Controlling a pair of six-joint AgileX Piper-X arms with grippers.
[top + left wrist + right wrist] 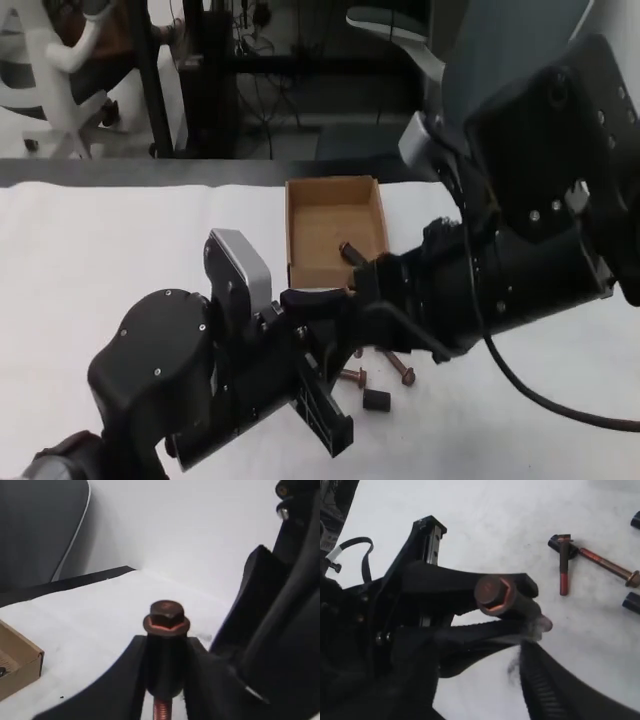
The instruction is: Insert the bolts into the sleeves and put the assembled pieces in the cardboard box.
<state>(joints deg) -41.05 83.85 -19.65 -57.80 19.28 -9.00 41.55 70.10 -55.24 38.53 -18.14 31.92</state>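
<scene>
Bolt (166,620) in sleeve (165,672), clamped by left tool (166,649); loose bolts (607,566), cardboard box (331,182) nearby.

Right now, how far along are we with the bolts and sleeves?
Done: one piece lies in the cardboard box. In hand: the left gripper is shut on a sleeve with a bolt through it, not yet boxed. Left: loose bolts and sleeves on the bench need assembling and boxing.
</scene>
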